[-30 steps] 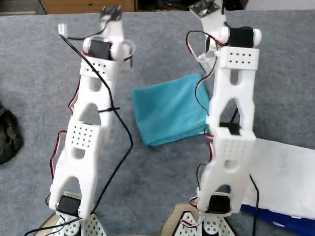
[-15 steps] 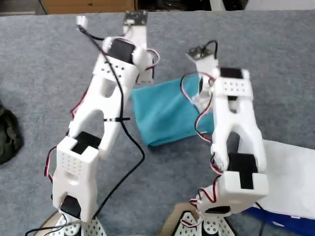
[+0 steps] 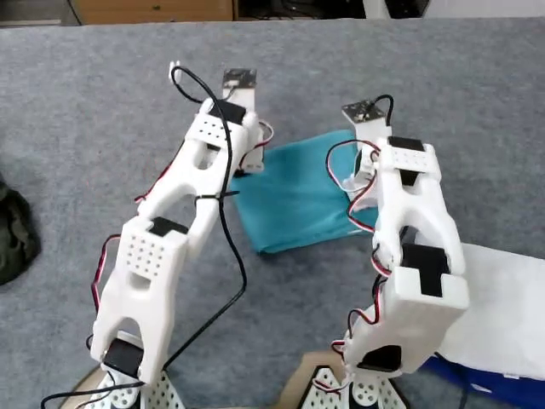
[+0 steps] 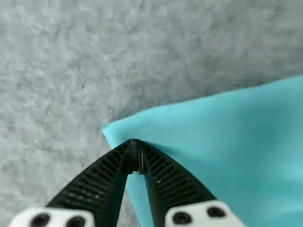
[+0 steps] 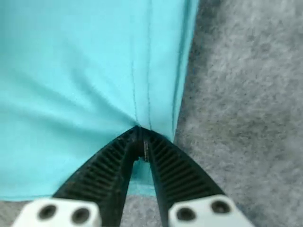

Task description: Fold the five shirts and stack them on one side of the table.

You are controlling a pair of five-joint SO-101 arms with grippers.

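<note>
Folded teal shirt is laid out mid-table on the grey table. One corner's under the shut left gripper, and the right edge is under the shut right gripper.

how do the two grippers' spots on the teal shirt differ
The left gripper rests on the teal shirt near a corner; the right gripper presses on it a little in from an edge, on a double stitch line. Cloth lies flat at the left gripper but creases toward the right gripper. Both are shut and empty on the teal shirt.
</note>
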